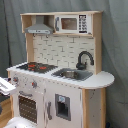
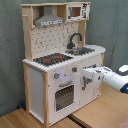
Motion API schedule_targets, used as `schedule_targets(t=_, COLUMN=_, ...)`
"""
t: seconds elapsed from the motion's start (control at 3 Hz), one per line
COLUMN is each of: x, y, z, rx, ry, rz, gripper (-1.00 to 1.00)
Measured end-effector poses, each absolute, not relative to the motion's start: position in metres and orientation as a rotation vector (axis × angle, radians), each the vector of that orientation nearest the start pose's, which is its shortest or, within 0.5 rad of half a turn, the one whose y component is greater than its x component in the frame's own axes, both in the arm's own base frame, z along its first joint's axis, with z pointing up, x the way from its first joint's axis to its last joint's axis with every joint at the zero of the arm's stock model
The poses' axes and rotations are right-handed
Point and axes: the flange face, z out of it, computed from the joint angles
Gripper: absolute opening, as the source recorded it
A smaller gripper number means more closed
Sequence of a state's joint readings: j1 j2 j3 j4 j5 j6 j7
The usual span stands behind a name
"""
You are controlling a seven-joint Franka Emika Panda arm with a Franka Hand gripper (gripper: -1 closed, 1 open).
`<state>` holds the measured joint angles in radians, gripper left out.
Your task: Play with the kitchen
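kitchen first: the large white and light-wood toy kitchen [image 2: 62, 65] stands on the wooden table [image 2: 100, 112] in the second exterior view. reading that view left to right, you get the grey hood [image 2: 49, 20], the black hob with red rings [image 2: 52, 59], the black faucet [image 2: 75, 40] over the sink [image 2: 82, 50], then your white arm's end effector [image 2: 89, 78] close against the front panel beside the oven window [image 2: 64, 97]. you cannot tell whether it is wide or narrow. push on and you may shove the whole toy backward or jam against a door, since the cabinet looks light and unanchored.
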<state>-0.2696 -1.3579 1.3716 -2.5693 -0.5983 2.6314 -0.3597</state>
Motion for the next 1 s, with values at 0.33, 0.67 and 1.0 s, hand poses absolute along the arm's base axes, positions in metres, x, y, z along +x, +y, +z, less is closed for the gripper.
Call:
schedule_targets(t=0.33, x=0.201, y=0.39, z=0.426, rx=0.811, ry=1.25, rz=0.566, gripper=1.0)
schedule_targets(t=0.67, x=0.188, y=0.394, z=0.467, rx=0.793, ry=1.236, rz=0.609, gripper=1.0)
schedule_targets(t=1.0, x=0.195, y=0.39, z=0.429, rx=0.742, ry=1.301, rz=0.569, gripper=1.0)
